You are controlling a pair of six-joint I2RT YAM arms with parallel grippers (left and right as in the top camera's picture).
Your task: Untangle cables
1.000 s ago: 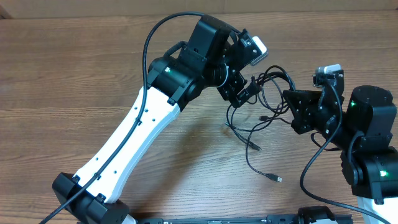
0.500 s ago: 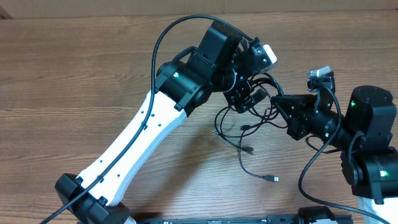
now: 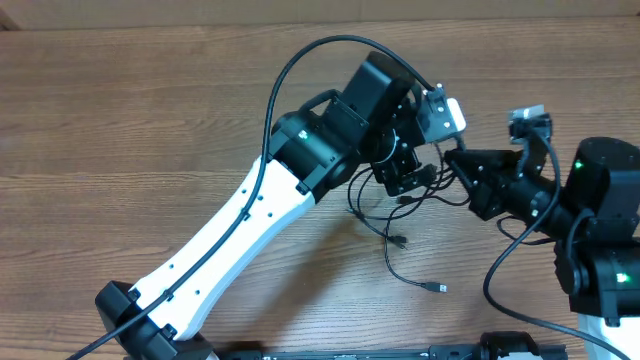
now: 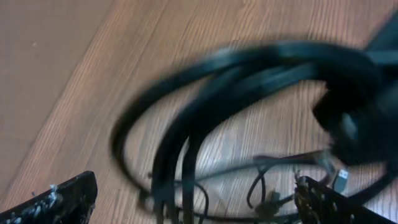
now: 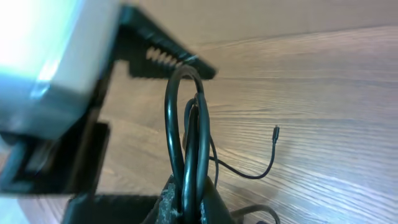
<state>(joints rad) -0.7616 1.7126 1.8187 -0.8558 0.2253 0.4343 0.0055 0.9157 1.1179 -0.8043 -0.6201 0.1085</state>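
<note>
We are clamping our right gripper [image 5: 185, 202] on the thin black looped cables [image 5: 194, 149], holding the bundle above the brown wooden table [image 3: 150, 120], ends trailing; our left gripper [image 4: 196, 199] is gaping wide beside it.

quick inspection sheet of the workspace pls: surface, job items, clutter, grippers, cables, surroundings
surface: wooden table, bare wood grain
job's things: thin black cables bunched in a tangle between the two grippers; several plug ends trail loose on the table
clutter: nothing seen
grippers: left gripper open, blurred loops of the tangle just ahead of it; right gripper shut on the cables
cables: thick arm cable arcs above the left arm
surroundings: pale strip beyond the table's far edge, too little in view to identify
</note>
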